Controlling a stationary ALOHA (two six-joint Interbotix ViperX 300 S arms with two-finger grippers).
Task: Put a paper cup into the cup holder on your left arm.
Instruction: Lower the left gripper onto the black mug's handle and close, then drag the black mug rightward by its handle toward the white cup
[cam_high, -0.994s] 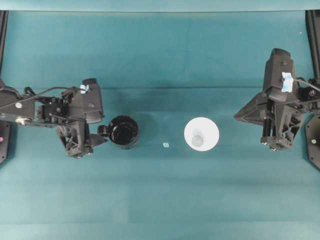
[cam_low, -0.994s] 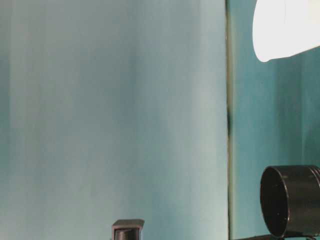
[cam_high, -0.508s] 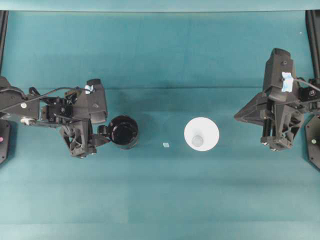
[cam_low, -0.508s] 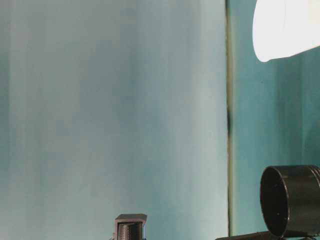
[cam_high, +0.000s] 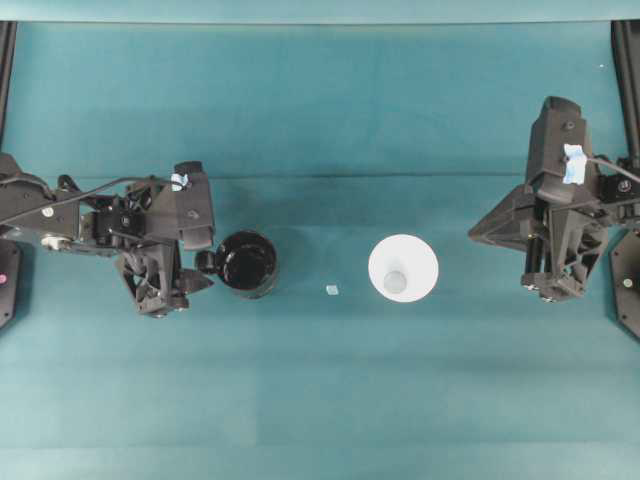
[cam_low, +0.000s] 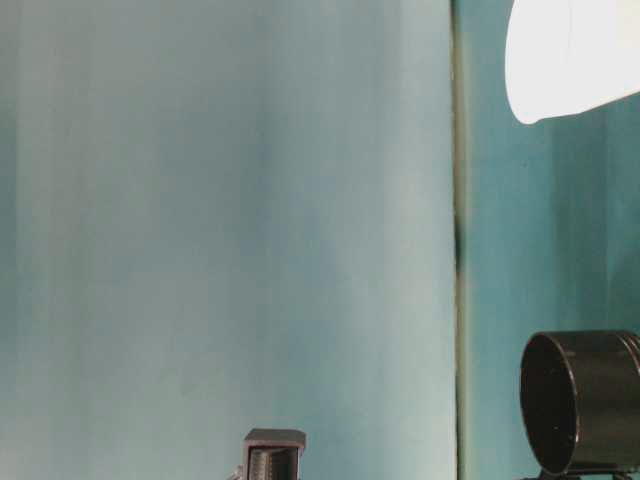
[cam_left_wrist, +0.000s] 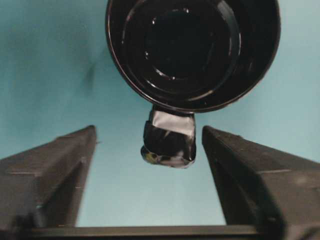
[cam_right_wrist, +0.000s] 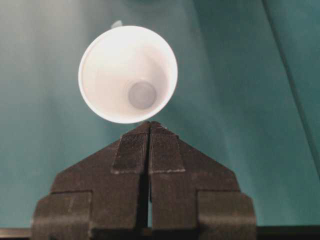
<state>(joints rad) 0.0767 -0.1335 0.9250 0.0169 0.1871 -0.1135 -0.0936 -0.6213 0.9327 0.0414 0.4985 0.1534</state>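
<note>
My left tool (cam_left_wrist: 147, 165) stands wide open, and its two black fingers (cam_left_wrist: 50, 170) are on both sides of the small handle (cam_left_wrist: 169, 140) of the cup holder (cam_left_wrist: 192, 50). In the left wrist view the fingers do not touch the handle; there is teal table on each side of it. The tool holds nothing. Just behind the handle the cup holder stands upright on the table (cam_high: 320, 380), glossy black, with its mouth open to the top and nothing inside.

Farther along the table, past a tiny pale scrap (cam_high: 332, 290), the paper cup (cam_high: 402, 268) stands upright, well apart from the cup holder. It is white, and its small base shows through the wide rim.

Beyond the paper cup is my right tool (cam_right_wrist: 149, 131). Its fingers are pressed together completely and hold nothing. In the right wrist view the tip is just beside the rim of the paper cup, but I cannot tell if it touches.
</note>
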